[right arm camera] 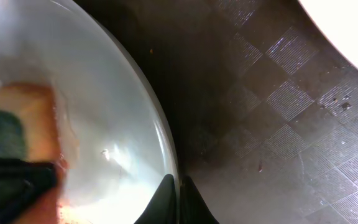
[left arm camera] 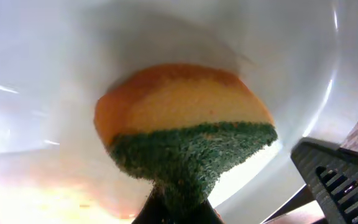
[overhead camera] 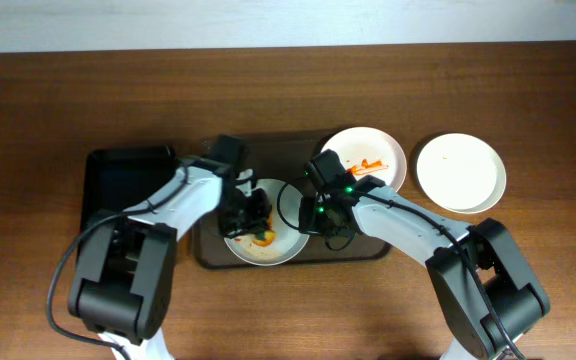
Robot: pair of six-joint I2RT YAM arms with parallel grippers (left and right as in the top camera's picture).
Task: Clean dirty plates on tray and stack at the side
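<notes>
A white plate (overhead camera: 280, 247) with orange sauce lies on the dark brown tray (overhead camera: 368, 250). My left gripper (overhead camera: 258, 215) is shut on a yellow-and-green sponge (left arm camera: 185, 124) and presses it onto that plate (left arm camera: 55, 62). My right gripper (overhead camera: 308, 213) is shut on the plate's right rim (right arm camera: 166, 155), one finger inside and one outside. A second plate (overhead camera: 380, 152) with red streaks sits at the tray's back right corner. A third plate (overhead camera: 460, 172), plain white, lies on the table right of the tray.
A smaller black tray (overhead camera: 118, 180) lies left of the brown tray, under my left arm. The brown tray's textured floor (right arm camera: 278, 93) shows in the right wrist view. The wooden table (overhead camera: 288, 90) extends behind.
</notes>
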